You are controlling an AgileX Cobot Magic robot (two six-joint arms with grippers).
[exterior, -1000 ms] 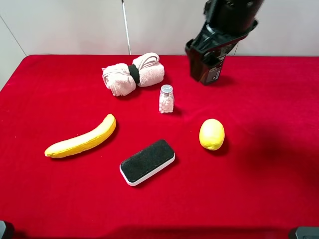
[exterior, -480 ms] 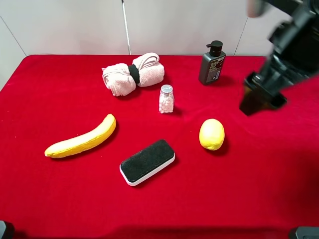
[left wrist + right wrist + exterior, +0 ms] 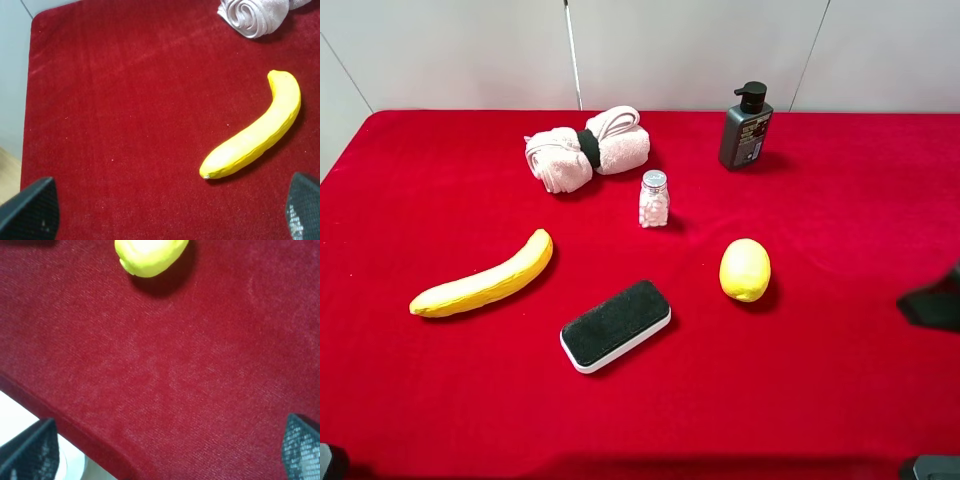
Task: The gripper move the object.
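A small clear bottle with a silver cap and pale pellets is seen upright near the middle of the red bench (image 3: 440, 400), just right of and nearer than the rolled pink towel (image 3: 586, 148). It is untouched, and its place is unchanged from the earlier frames.

What has changed is the right arm. A second ago it was held over the far side of the bench, hiding the dark pump bottle (image 3: 745, 127); since then it has been swung out to the right, so that only a dark corner is left at the right edge of the high view. The pump bottle is thereby uncovered. The right claw is drawing back from it open and empty, so the task is judged to be at its end.

The right claw (image 3: 167, 450) is shown in its wrist view with fingers spread wide and nothing between them, the lemon (image 3: 150, 255) lying beyond. The left claw (image 3: 172, 210) is likewise wide open and empty, with the banana (image 3: 257, 132) ahead of it.

The bottle appears in neither wrist view. Only the fingertips are caught at the picture corners, and the lemon is cut off by the frame.
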